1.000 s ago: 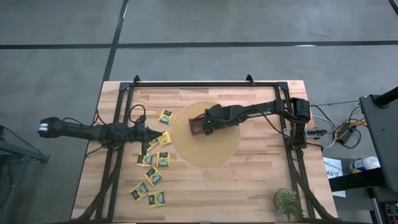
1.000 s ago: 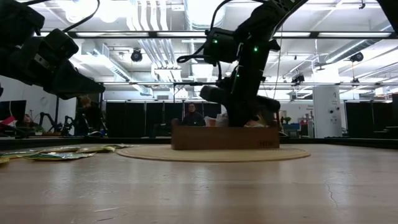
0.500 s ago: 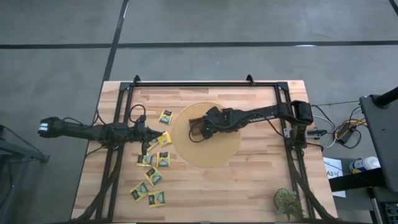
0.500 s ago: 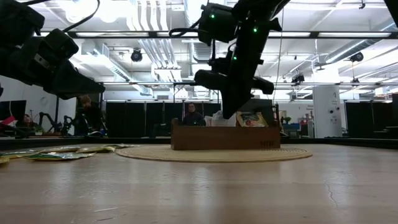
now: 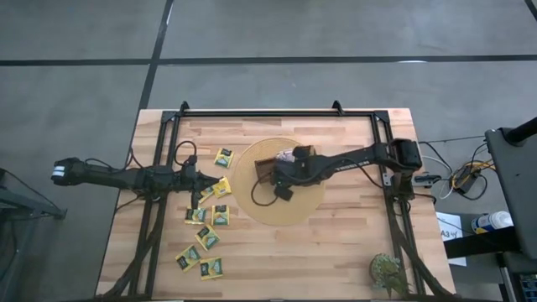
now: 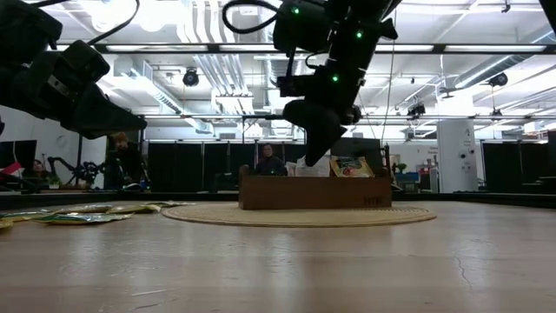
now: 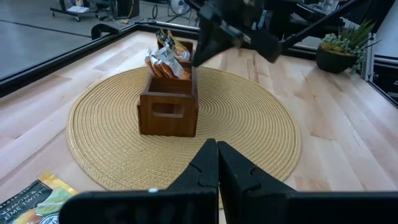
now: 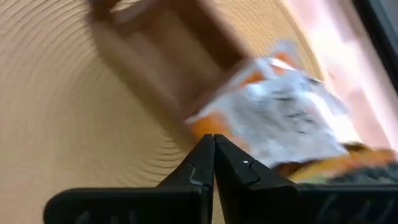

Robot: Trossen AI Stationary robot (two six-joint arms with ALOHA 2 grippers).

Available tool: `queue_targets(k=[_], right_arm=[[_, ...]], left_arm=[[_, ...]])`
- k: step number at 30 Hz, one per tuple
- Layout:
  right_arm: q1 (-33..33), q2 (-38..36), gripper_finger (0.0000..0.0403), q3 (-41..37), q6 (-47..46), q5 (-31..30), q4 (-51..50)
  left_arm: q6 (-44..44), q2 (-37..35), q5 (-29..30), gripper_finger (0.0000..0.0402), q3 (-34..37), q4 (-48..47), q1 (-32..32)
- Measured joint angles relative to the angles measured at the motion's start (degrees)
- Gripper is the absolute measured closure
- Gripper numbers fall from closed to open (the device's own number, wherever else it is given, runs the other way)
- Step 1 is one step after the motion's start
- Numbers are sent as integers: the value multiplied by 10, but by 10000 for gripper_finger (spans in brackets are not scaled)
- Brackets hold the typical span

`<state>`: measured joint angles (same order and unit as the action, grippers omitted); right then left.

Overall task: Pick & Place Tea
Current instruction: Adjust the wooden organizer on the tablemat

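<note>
Several yellow-green tea packets [image 5: 207, 236] lie flat on the table's left half, one [image 7: 31, 199] just below my left gripper. The brown wooden tray [image 7: 169, 106] stands on a round woven mat [image 5: 281, 210]. Orange and white packets [image 7: 165, 59] stand upright in the tray, seen blurred as packets [image 8: 286, 106] from the right wrist. My right gripper [image 5: 281, 186] is shut and empty, hanging just above the tray [image 6: 313, 191]. My left gripper [image 5: 205, 179] is shut and empty, raised over the loose packets left of the mat.
A small potted plant [image 5: 386, 270] stands at the table's near right corner. Black frame rails [image 5: 164, 168] run along the left, right and far sides. Bare wood lies right of the mat. People show in the room beyond the table.
My right gripper has risen out of the tray, turning as it went. With the gripper clear, packets show standing in the tray.
</note>
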<state>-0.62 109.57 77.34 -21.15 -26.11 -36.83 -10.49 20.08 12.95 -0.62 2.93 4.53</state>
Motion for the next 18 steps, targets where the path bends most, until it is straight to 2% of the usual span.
queue_targets(k=[8, 11, 18], right_arm=[[-9, 12, 394, -1, 149, 29, 107], [-9, 12, 386, -1, 196, 63, 143], [4, 12, 309, 0, 220, 117, 159]], left_arm=[[0, 0, 0, 402, 0, 0, 0], [0, 0, 0, 402, 0, 0, 0], [0, 0, 0, 402, 0, 0, 0]])
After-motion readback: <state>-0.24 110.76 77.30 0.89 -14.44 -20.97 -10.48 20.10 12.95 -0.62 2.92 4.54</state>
